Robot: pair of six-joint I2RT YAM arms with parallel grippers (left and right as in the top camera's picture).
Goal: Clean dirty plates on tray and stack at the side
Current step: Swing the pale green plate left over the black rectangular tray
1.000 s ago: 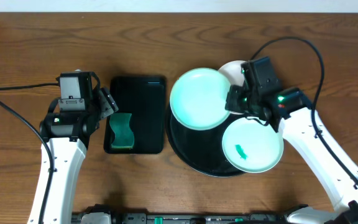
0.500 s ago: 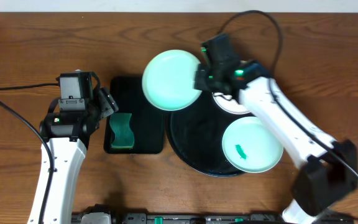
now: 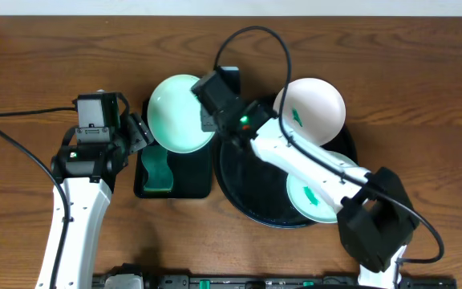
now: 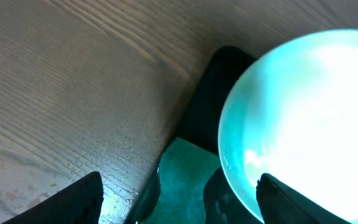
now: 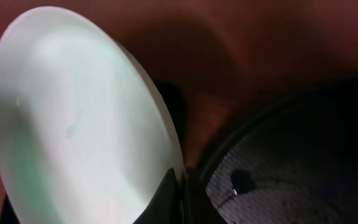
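Overhead: the right jaws are pressed together on the rim of one mint plate (image 3: 179, 112), holding it above the far end of the rectangular tray (image 3: 191, 181), beyond the sponge (image 3: 157, 170); the left jaws stand spread near the plate's edge, gripping nothing; a second mint plate (image 3: 303, 210) and the white plate (image 3: 318, 106), both smeared green, sit on the round tray (image 3: 247, 185), the white one overlapping its far rim; the right arm, reaching across them, could knock either. Left wrist: the plate (image 4: 309, 106) hangs close ahead of the spread jaws; a careless advance could strike it. Right wrist: the plate (image 5: 73, 124) tilts steeply, pinched only at its rim; it may twist free onto the tabletop (image 5: 241, 56).
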